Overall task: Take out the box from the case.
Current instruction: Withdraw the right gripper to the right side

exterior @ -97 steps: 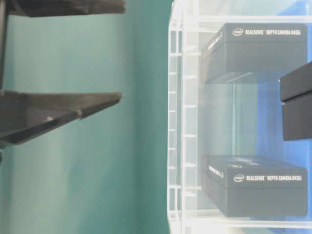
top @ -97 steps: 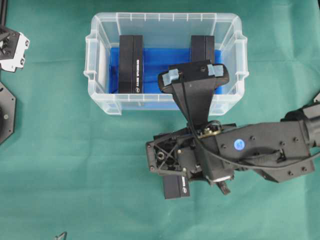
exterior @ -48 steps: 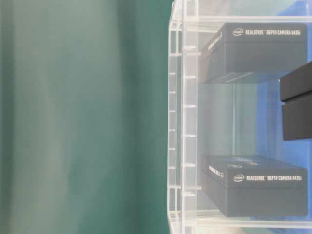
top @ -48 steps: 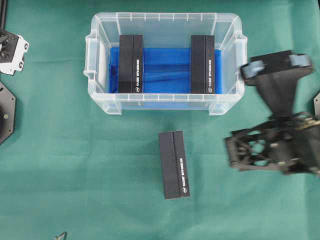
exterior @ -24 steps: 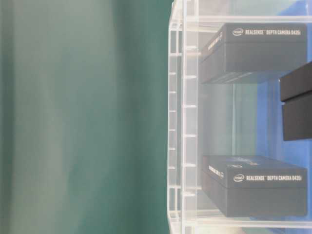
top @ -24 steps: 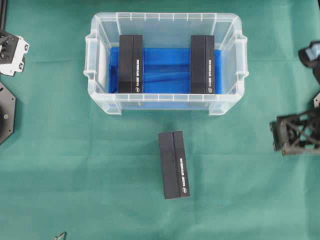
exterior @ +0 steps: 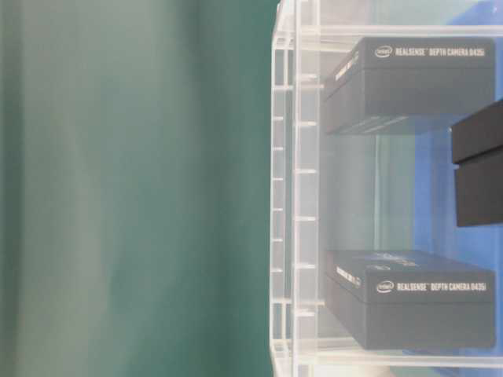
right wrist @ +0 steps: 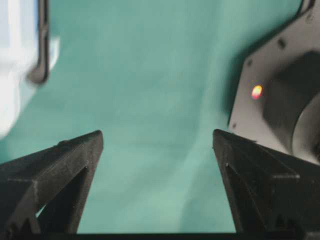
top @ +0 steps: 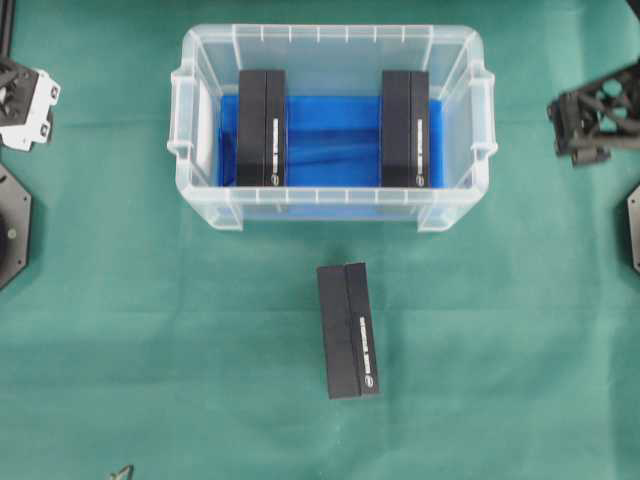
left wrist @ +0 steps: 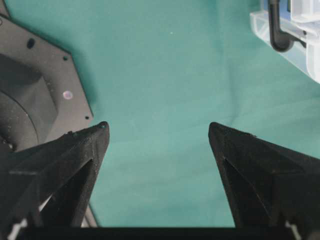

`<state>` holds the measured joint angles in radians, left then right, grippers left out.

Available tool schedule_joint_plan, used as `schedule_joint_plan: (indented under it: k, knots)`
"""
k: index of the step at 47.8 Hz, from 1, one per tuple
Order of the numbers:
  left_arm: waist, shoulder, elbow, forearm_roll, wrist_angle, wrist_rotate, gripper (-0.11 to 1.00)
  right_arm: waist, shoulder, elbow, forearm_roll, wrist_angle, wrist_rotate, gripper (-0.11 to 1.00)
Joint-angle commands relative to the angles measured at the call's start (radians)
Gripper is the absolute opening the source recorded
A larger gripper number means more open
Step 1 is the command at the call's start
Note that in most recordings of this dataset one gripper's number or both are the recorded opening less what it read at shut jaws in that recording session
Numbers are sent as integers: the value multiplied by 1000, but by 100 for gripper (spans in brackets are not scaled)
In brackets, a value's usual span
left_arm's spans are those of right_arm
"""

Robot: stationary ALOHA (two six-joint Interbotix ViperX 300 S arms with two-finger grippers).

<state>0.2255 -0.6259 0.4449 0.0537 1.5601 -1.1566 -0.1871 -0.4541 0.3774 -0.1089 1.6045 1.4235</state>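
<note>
Right tool (right wrist: 157,140) jaws wide, empty, still moving over bare green bench (top: 150,330) at 3 o'clock of the case (top: 200,120); left tool (left wrist: 157,131) also wide and empty, at 9 o'clock. One box (top: 349,330) is out, flat on the bench at 6 o'clock of the case; two boxes (top: 262,127) stand inside against the left and right walls. Risks, as I judge: a re-entry could clip the ribbed rim and drag the light case, or knock the freed box.
</note>
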Motion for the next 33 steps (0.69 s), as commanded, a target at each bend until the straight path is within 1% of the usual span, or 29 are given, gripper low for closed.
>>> schedule_joint_plan:
  k: [1, 6, 10, 22, 33]
  knots:
    - [-2, -5, -14, 0, -3, -2, 85, -63, -12, -8, -2, -15, -46, 89]
    - [-2, -3, -14, 0, -3, -2, 85, -107, -18, -5, -3, -15, -78, 89]
    - [-2, -2, -15, 0, -3, -2, 85, -124, -25, -2, -5, -17, -84, 89]
    - [-2, 12, -23, 0, -5, 3, 85, -124, -48, 17, -2, -15, -78, 89]
    - [0, 81, -67, 0, -26, -5, 85, -124, -49, 17, 0, -34, -78, 89]
